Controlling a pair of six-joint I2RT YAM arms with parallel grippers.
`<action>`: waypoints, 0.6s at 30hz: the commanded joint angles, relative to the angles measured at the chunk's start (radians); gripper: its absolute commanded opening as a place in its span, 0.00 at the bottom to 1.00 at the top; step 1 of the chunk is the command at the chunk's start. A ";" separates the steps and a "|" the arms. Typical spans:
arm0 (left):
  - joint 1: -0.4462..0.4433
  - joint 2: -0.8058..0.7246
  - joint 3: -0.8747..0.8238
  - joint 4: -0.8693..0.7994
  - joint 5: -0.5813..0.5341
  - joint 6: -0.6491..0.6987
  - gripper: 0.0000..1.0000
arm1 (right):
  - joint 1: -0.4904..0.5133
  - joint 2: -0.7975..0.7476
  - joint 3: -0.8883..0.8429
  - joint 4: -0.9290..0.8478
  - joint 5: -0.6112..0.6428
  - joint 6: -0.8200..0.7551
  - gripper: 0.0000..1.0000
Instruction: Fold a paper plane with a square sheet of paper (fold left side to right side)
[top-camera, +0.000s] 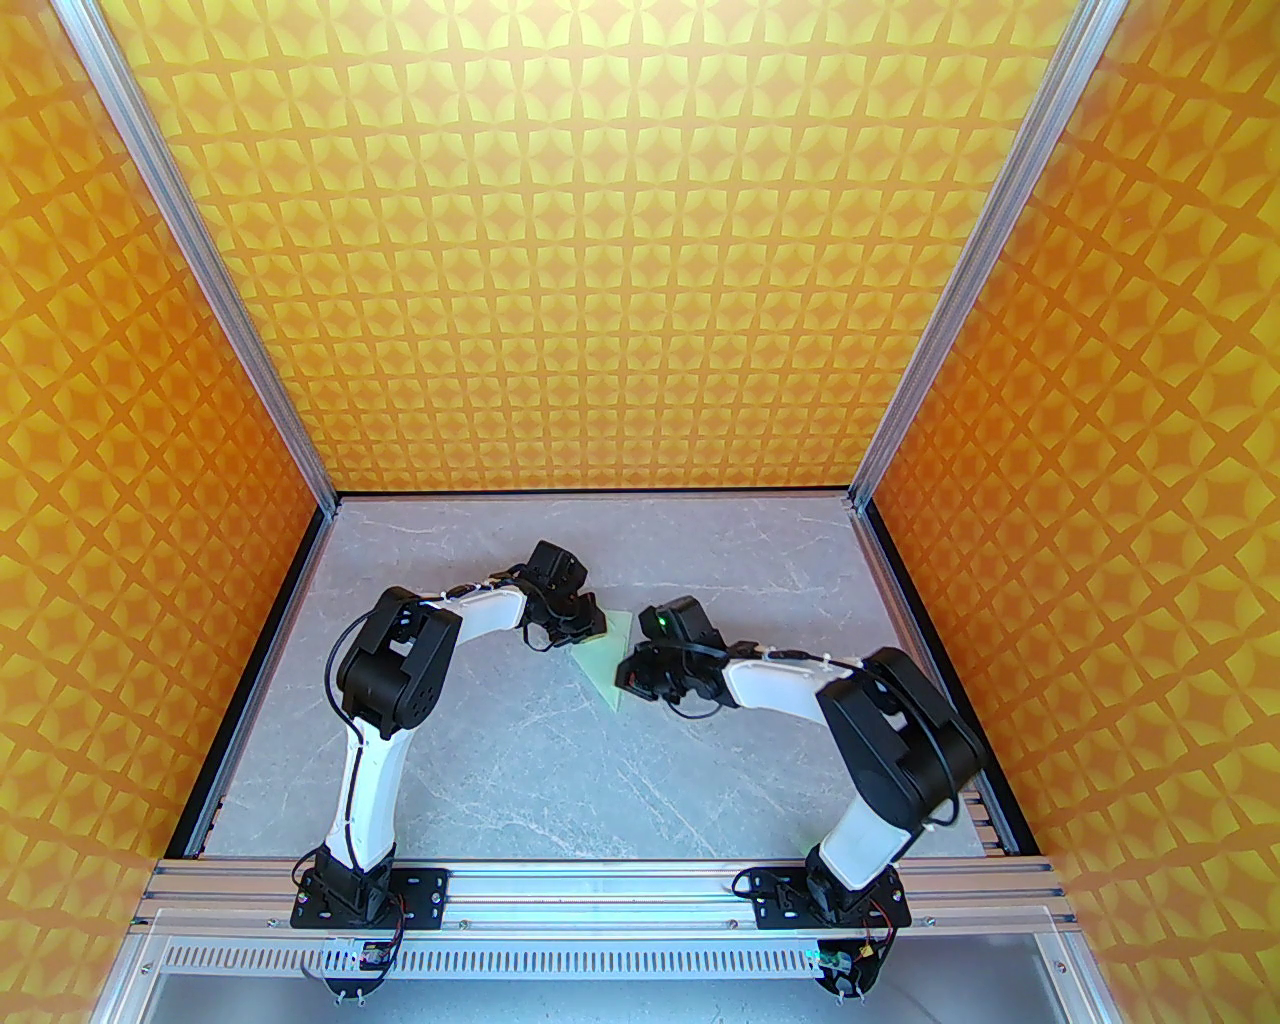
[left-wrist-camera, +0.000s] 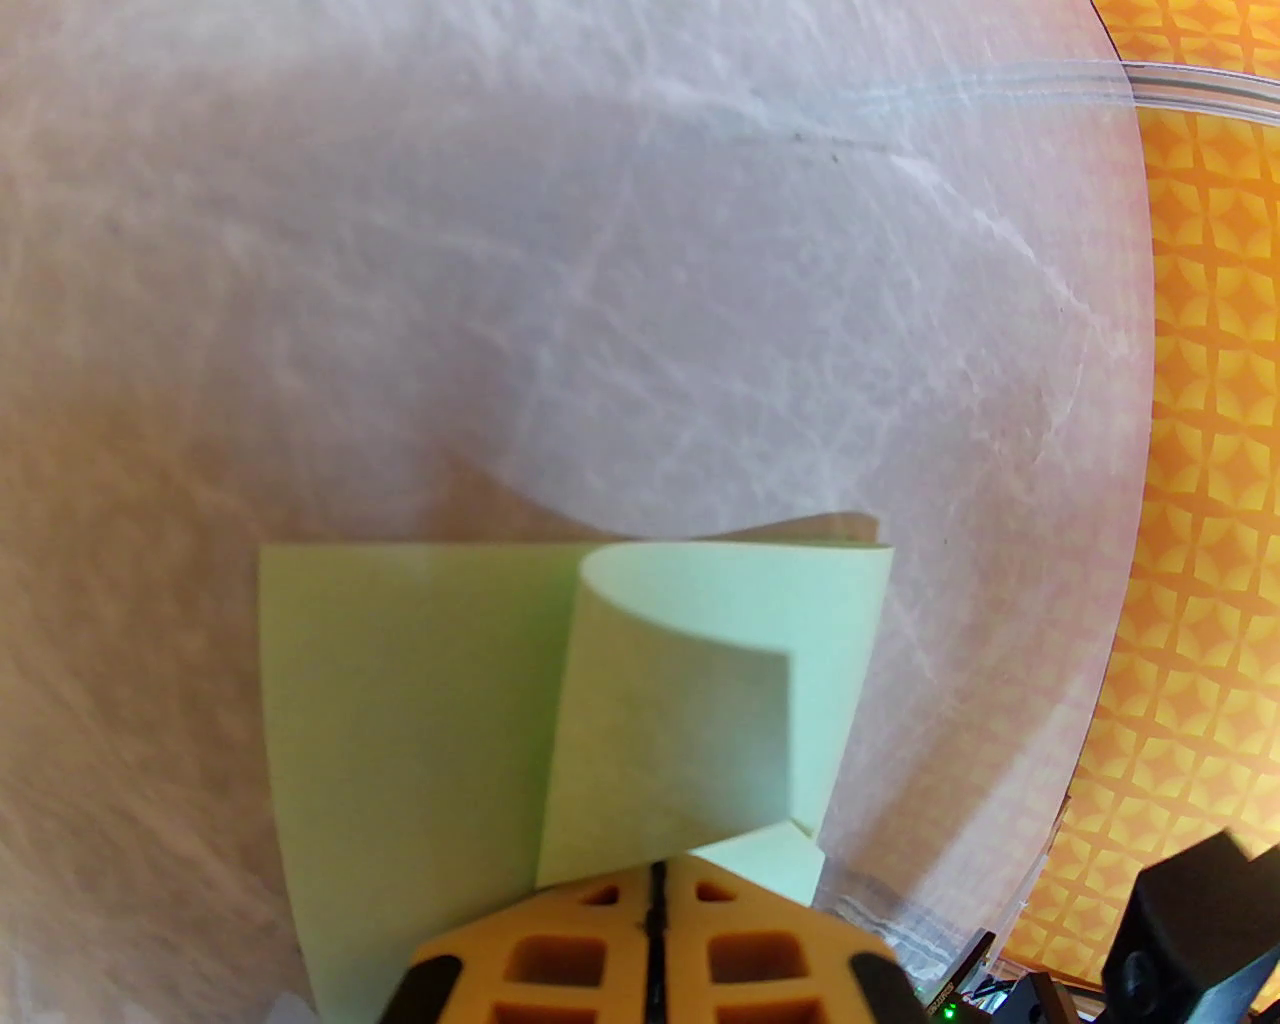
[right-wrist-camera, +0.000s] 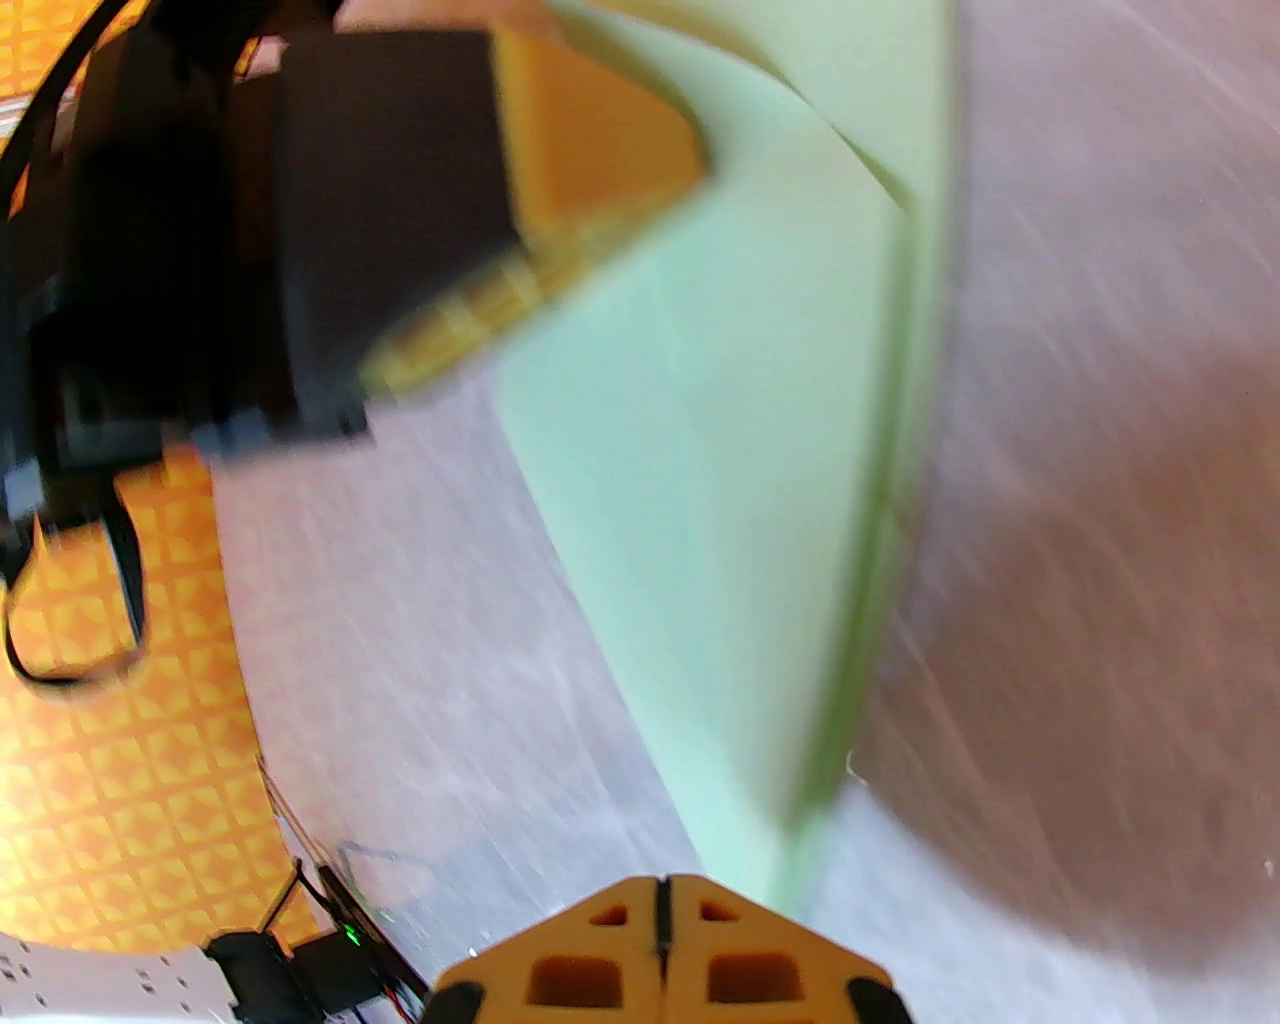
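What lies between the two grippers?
The square sheet of paper, partly folded, spans the gap between left gripper and right gripper; the top view shows it.

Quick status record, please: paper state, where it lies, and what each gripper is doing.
paper: square sheet of paper, partly folded, one flap curled over
location: on the table, between both arms
left gripper: shut, apparently pinching the curled flap's edge
right gripper: shut, empty, tip beside a corner of the sheet
plane: not yet formed
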 joint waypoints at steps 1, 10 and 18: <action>-0.011 -0.002 -0.032 -0.032 -0.030 -0.015 0.10 | 0.004 0.061 0.028 0.011 -0.020 0.024 0.00; -0.012 -0.001 -0.023 -0.033 -0.030 -0.016 0.13 | 0.005 0.125 -0.019 -0.013 0.001 0.008 0.00; 0.010 0.043 0.060 -0.066 -0.031 0.023 0.13 | 0.006 0.132 -0.097 -0.072 0.043 -0.013 0.00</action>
